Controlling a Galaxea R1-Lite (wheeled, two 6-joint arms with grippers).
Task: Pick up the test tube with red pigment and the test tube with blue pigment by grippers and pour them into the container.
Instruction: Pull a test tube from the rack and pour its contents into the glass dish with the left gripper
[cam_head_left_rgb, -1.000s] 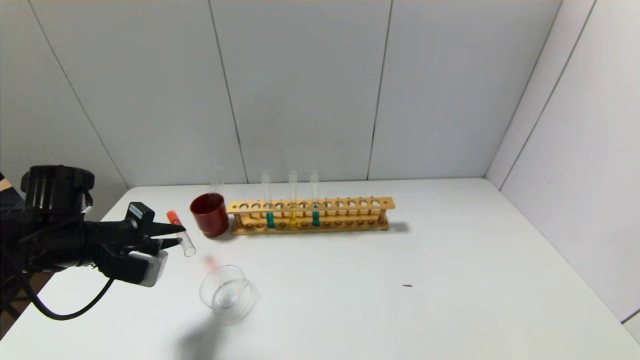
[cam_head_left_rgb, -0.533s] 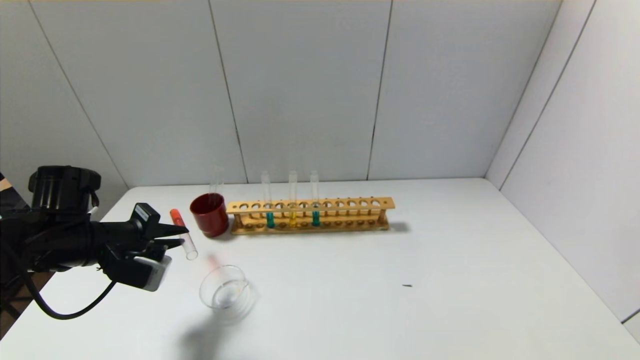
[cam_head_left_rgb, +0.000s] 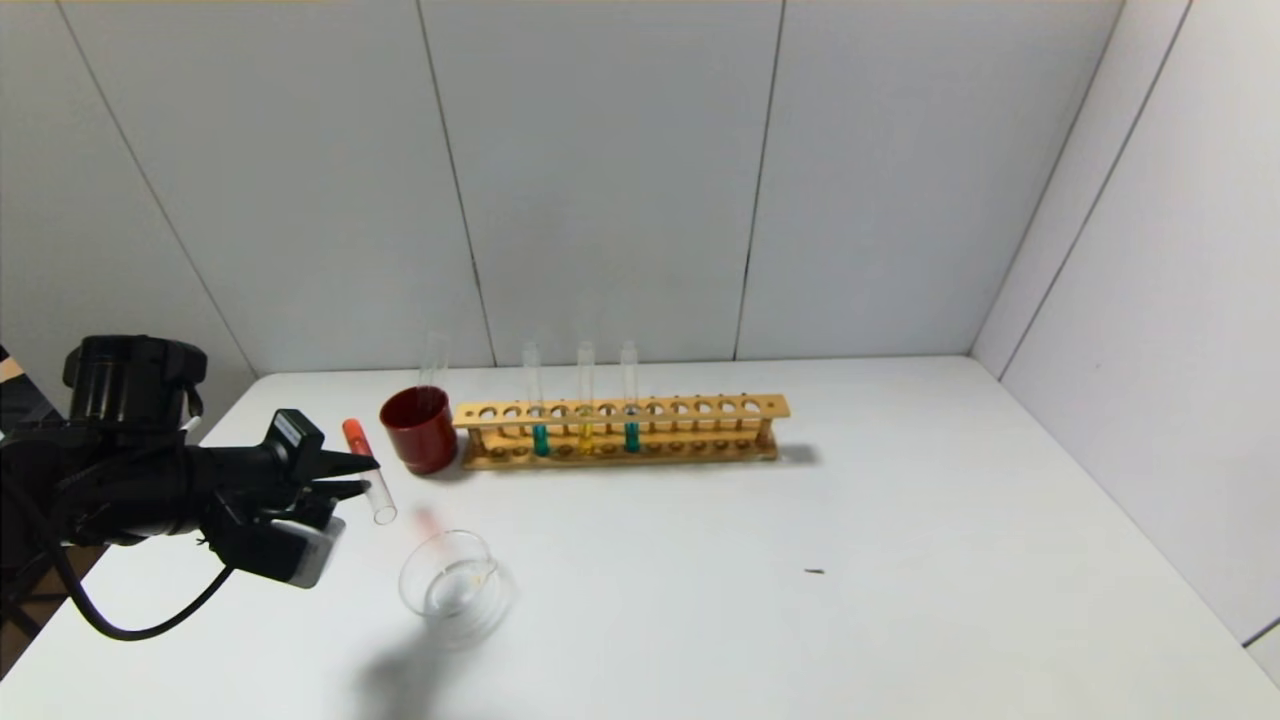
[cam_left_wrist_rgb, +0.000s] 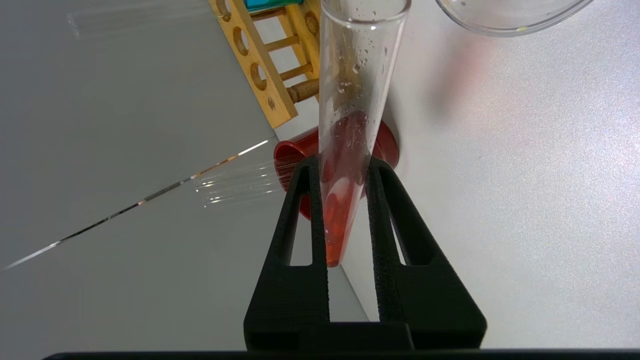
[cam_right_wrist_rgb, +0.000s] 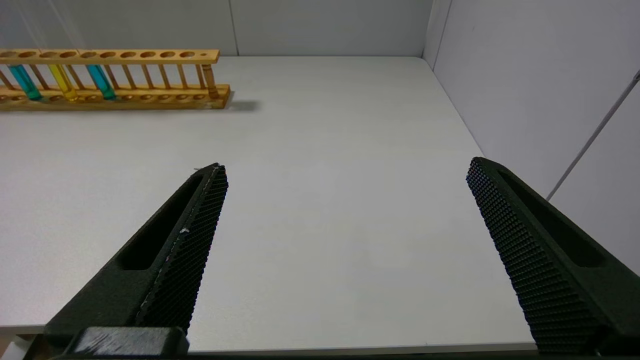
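My left gripper (cam_head_left_rgb: 352, 475) is shut on the test tube with red pigment (cam_head_left_rgb: 352, 435), gripping it at mid-length above the table's left side. The tube is tilted, with its open mouth lower and pointing toward the clear glass container (cam_head_left_rgb: 412, 588). In the left wrist view the tube (cam_left_wrist_rgb: 350, 125) sits between the fingers (cam_left_wrist_rgb: 310, 210), orange-red liquid at its closed end, and the container's rim (cam_left_wrist_rgb: 505, 25) lies just beyond its mouth. Two teal-blue tubes (cam_head_left_rgb: 540, 438) (cam_head_left_rgb: 631, 435) stand in the rack; I cannot tell which one is meant. My right gripper (cam_right_wrist_rgb: 346, 165) is open and empty over the table's front right.
A wooden rack (cam_head_left_rgb: 700, 410) stands at the back centre, also holding a yellow-liquid tube (cam_head_left_rgb: 585, 437). A dark red cup (cam_head_left_rgb: 418, 430) with an empty clear tube (cam_head_left_rgb: 433, 360) stands left of the rack. A small dark speck (cam_head_left_rgb: 815, 571) lies on the table.
My left gripper has shifted slightly to the right with the red tube still in it. Nothing else has moved.
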